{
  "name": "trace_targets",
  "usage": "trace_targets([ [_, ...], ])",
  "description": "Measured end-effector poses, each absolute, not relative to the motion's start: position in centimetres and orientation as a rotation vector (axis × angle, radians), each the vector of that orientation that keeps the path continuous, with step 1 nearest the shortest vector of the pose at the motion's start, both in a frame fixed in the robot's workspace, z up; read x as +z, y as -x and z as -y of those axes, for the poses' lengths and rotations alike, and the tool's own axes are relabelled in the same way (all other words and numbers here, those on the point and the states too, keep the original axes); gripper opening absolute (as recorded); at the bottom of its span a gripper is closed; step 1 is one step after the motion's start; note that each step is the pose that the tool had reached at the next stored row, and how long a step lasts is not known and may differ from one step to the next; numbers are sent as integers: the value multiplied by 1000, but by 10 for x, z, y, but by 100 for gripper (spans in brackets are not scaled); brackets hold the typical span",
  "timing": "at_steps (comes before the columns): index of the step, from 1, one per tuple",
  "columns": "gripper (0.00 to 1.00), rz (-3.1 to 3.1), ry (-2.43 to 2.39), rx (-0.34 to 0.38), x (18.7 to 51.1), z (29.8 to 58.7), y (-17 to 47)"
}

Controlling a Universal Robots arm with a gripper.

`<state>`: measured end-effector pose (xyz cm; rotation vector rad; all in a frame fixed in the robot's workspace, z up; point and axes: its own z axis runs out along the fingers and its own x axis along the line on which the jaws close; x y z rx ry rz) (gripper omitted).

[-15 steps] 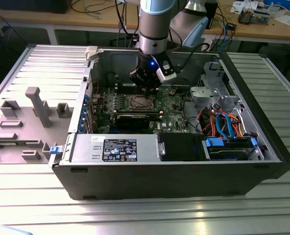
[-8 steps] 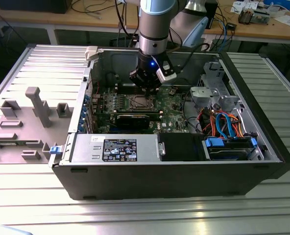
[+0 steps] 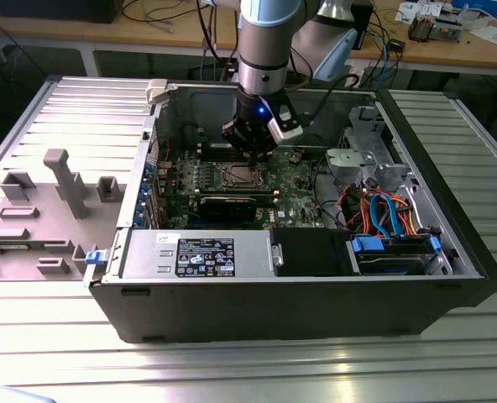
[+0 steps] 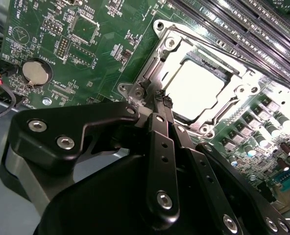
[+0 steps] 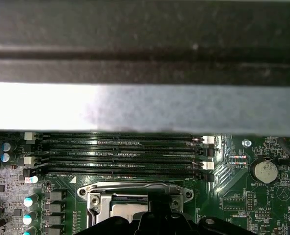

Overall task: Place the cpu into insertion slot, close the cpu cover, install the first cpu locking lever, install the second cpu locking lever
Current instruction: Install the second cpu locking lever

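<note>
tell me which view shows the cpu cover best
The second wrist view: the cpu cover lies down flat, its whole frame visible. The first wrist view catches its upper edge; the exterior view shows it small, under the gripper.

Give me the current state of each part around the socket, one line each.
cpu: seated in the insertion slot, metal top showing.
cpu cover: down flat, framing the chip.
insertion slot: occupied.
end effector: fingers together, tips at the cover's corner.
computer case: side open, lying flat.
memory slots: empty.
</note>
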<state>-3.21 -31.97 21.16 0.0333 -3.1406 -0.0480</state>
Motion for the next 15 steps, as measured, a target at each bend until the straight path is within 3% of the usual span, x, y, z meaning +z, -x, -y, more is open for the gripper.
trace_targets([
  [15, 11, 3141, -33, -48, 212, 323, 32],
])
